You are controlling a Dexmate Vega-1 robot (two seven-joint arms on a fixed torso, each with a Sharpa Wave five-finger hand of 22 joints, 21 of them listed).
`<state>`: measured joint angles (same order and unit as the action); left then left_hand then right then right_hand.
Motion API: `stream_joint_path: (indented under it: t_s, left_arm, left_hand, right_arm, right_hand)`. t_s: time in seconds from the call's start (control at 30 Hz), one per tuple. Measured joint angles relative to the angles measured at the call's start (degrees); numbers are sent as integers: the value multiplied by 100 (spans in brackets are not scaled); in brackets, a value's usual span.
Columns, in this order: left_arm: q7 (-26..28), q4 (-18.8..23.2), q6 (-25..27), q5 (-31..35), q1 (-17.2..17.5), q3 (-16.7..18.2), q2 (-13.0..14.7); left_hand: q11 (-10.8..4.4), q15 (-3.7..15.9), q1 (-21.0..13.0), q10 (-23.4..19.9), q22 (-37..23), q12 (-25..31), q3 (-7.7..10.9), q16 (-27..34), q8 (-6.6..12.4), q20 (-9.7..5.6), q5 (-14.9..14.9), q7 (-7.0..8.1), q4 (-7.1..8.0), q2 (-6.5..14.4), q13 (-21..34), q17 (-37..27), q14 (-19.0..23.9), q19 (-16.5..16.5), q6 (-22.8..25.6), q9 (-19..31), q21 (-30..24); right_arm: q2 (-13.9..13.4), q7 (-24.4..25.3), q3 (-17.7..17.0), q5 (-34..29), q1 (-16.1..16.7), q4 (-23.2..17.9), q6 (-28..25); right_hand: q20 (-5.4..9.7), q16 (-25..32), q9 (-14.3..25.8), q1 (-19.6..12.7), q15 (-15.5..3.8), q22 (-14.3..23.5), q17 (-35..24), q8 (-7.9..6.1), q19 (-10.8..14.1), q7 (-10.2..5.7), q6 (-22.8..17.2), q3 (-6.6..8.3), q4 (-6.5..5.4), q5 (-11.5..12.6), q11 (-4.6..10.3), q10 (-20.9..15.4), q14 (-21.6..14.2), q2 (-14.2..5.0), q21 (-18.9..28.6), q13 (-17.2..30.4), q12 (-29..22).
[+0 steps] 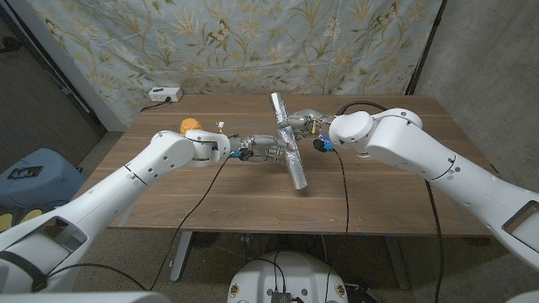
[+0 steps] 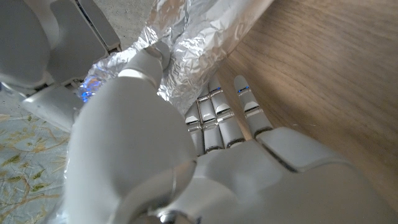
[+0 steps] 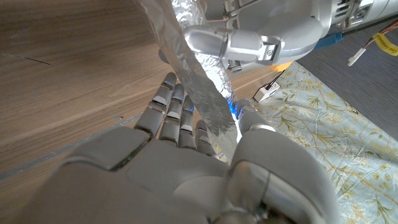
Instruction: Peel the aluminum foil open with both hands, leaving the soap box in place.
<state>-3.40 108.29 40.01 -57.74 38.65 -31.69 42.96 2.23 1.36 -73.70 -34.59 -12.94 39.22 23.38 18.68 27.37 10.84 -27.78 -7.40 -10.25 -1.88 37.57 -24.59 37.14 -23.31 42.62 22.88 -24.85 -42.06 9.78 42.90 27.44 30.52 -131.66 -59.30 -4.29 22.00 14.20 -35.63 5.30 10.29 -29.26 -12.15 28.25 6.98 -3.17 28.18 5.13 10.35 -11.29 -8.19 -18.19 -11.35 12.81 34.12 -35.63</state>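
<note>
A long strip of crumpled foil [image 1: 287, 143] stands up off the middle of the wooden worktop [image 1: 210, 198], running from the far side toward the near side, with its near end lower. The left hand [image 1: 263, 151] reaches in from the left and holds the foil, thumb on one face and fingers [image 2: 217, 112] against the other. The right hand [image 1: 305, 122] comes in from the right and holds the foil a little farther back, the sheet passing between its thumb and fingers [image 3: 168, 109]. The soap box cannot be made out under the foil. An orange object [image 1: 190, 125] lies on the far left of the worktop, and a white power strip [image 1: 164, 93] sits on the worktop's far left corner.
</note>
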Motion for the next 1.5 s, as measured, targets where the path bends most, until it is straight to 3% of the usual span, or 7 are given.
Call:
stream_joint_path:
  t_s: [0.23, 0.77, 0.87, 0.97, 1.07, 1.33, 1.5]
  left_arm:
    - [-83, 17, -88, 19, 66, 3, 26]
    - [-161, 42, -211, -30, 183, 92, 51]
    - [-182, 40, -244, -62, 209, 110, 50]
    - [-201, 17, -273, -79, 238, 131, 44]
    - [-218, -8, -340, -103, 268, 153, 38]
    - [-258, -57, -429, -146, 325, 189, 30]
    - [-313, -86, -482, -166, 354, 203, 33]
  left_hand:
    - [0, 50, -25, 0, 0, 39, -17, 0, 1, -20, -22, 7, 17, -25, 0, 0, 11, 20, -7, 0, -37]
    - [-41, 78, -29, 40, 1, 50, -92, 0, 2, -35, -63, 26, 90, -28, 0, 1, 43, 34, -26, 0, -85]
    - [-93, -103, -16, 95, 1, 132, -169, -94, 0, -41, -87, 74, 167, -14, 0, 8, -71, 41, -74, 1, -121]
    - [-16, -275, -53, 340, 14, -16, -199, -215, -309, -13, -126, 156, 197, 222, 139, 44, -209, 97, -249, 244, -133]
    - [115, -405, -237, 547, 17, -240, -223, -322, -515, 41, -155, 93, 220, 511, 499, 90, -339, 185, -489, 234, -133]
    - [102, -425, -145, 602, 44, -364, -222, -405, -664, 53, -155, 33, 222, 609, 455, 146, -360, 197, -529, 100, -168]
    - [292, -528, -21, 953, 46, -622, -238, -449, -945, 93, -155, 68, 273, 762, 280, 149, -505, 299, -952, 22, -168]
  right_arm:
    - [-3, 11, 0, -4, -2, 26, 9]
    - [-166, -241, -19, 46, -41, 23, 163]
    - [-182, -265, -32, 60, -41, 23, 172]
    - [-188, -282, -41, 76, -41, 24, 172]
    - [-193, -285, -57, 93, -40, 28, 172]
    - [-197, -287, -86, 122, -27, 55, 169]
    - [-203, -288, -99, 137, -17, 70, 166]
  right_hand:
    - [12, 175, 59, -171, -132, 0, -244, -84, 336, 32, -386, 37, 8, 0, 161, -161, -193, 10, 87, 265, -395]
    - [30, 148, 85, -211, -124, -1, -232, -84, 540, 63, -567, 124, -80, -1, 149, -192, -369, 15, 139, 348, -554]
    - [8, 148, 85, -217, -111, -1, -232, -84, 563, 61, -607, 124, -80, -1, 149, -192, -398, 9, 139, 348, -598]
    - [-2, 148, 85, -218, -112, -3, -233, -84, 571, 52, -616, 140, -96, -1, 149, -192, -399, 9, 138, 348, -598]
    - [-3, 148, 85, -217, -112, -9, -233, -84, 570, 51, -616, 149, -104, -1, 149, -192, -399, 9, 132, 348, -598]
    - [30, 148, 84, -217, -142, 0, -233, -84, 602, 81, -646, 165, -121, -1, 149, -192, -431, 9, 132, 348, -598]
    - [43, 125, 84, -217, -151, -29, -233, -83, 614, 81, -646, 171, -127, -1, 149, -191, -440, 9, 130, 347, -642]
